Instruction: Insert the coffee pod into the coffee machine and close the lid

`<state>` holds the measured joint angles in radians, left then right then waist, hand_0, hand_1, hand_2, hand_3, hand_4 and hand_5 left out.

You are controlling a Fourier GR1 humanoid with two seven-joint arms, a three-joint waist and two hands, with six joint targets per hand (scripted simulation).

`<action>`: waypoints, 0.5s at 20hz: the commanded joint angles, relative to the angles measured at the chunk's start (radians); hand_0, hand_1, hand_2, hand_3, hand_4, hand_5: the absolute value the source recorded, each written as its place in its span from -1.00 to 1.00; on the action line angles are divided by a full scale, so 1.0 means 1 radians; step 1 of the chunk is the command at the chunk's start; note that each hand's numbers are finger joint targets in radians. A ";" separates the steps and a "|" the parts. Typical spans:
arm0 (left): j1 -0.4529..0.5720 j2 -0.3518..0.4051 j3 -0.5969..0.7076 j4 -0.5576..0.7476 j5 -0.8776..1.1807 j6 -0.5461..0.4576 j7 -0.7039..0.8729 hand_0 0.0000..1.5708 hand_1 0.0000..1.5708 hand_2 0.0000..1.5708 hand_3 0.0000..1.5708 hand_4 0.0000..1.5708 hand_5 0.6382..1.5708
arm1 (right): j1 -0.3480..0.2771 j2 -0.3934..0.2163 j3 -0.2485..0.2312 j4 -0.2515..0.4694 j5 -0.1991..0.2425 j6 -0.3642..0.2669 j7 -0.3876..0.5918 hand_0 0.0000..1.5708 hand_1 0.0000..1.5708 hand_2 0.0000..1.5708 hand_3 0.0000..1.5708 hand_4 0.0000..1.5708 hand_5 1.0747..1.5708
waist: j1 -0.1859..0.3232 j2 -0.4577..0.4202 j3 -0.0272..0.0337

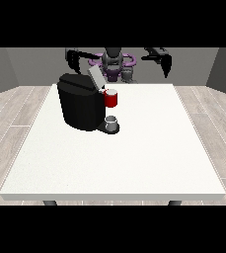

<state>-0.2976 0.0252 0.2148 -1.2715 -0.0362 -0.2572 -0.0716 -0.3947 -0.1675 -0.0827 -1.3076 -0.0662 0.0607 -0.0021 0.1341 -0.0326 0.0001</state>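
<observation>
Cup [112, 122] under coffee machine [79, 103] (lid [94, 76] raised).

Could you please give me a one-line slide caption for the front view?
Black coffee machine with lid raised on the white table, both hands lifted clear.

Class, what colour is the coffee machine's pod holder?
Red, seen in the front view on the black coffee machine, at the pod holder.
</observation>
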 commanded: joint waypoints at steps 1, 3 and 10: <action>0.012 0.057 0.014 -0.042 0.037 -0.026 -0.011 -1.00 -1.00 -1.00 -1.00 -1.00 1.00 | -0.072 -0.003 -0.015 0.069 0.008 0.003 -0.018 -1.00 -1.00 -1.00 -1.00 -1.00 1.00 | -0.008 0.054 0.0000; 0.060 0.034 -0.030 -0.124 0.022 -0.002 0.037 -1.00 -1.00 -1.00 -1.00 -1.00 1.00 | -0.069 0.009 -0.019 0.108 0.017 -0.011 -0.037 -1.00 -1.00 -1.00 -1.00 -1.00 1.00 | 0.008 0.021 0.0001; 0.040 0.013 -0.059 -0.172 0.036 0.053 0.076 -1.00 -1.00 -1.00 -1.00 -1.00 1.00 | -0.136 0.006 -0.012 0.204 0.065 -0.019 -0.081 -1.00 -1.00 -1.00 -1.00 -1.00 1.00 | 0.015 0.065 0.0002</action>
<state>-0.2635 0.0556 0.1948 -1.3683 -0.0043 -0.2234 -0.0595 -0.4966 -0.1565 -0.0805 -1.1927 -0.0231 0.0521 -0.0447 0.1189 0.0191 -0.0020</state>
